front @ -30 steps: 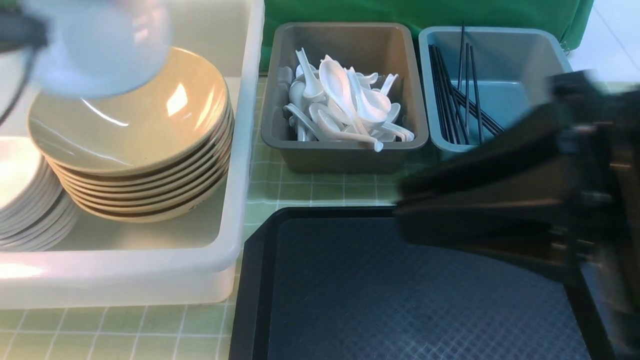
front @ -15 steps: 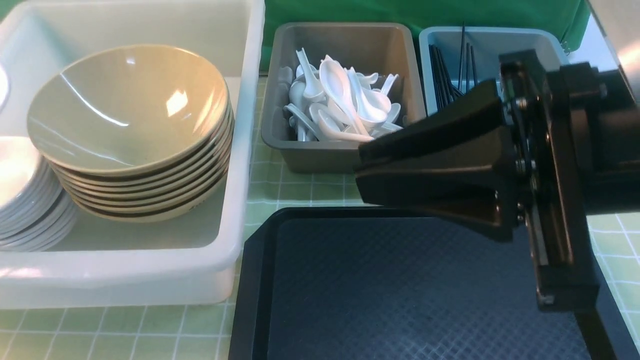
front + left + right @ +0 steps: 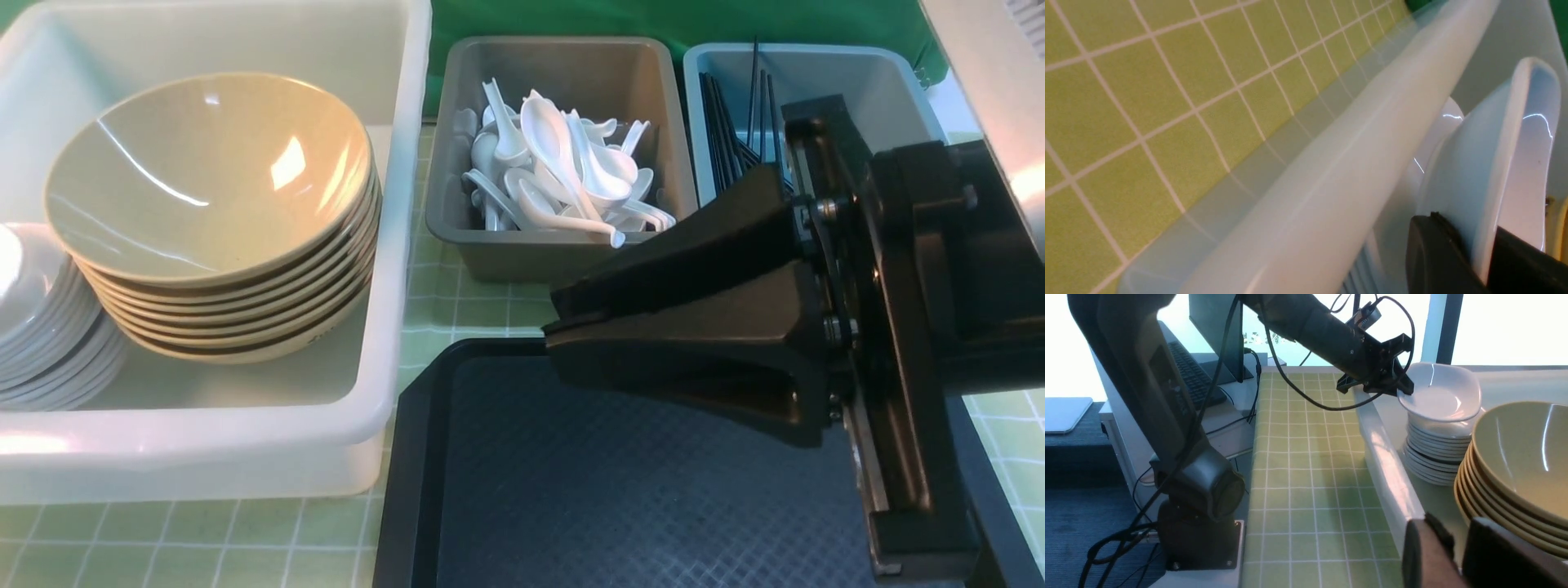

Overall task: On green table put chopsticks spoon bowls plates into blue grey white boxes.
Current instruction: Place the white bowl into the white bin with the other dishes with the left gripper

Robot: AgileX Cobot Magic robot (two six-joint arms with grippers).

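The left gripper (image 3: 1404,388) is clamped on the rim of a small white plate (image 3: 1439,392), one finger (image 3: 1433,253) on each face of the rim. It holds the plate just above the stack of white plates (image 3: 1433,451) at the left end of the white box (image 3: 392,245); whether the plate touches the stack cannot be told. The box's left wall (image 3: 1331,171) runs close beside the held plate, with bare green table (image 3: 1147,102) beyond it.

The right gripper (image 3: 549,325) reaches leftward over the far edge of the black tray (image 3: 571,490), its fingers (image 3: 694,245) lying narrowly apart with nothing seen between them. Its tips sit just near of the grey box (image 3: 563,147), which is heaped with white spoons (image 3: 563,171), and right of the white box's corner.

A stack of tan bowls (image 3: 212,212) fills the middle of the white box, beside the white plates. Black chopsticks (image 3: 722,131) lie in the blue box (image 3: 816,73) at far right, partly hidden by the right arm.
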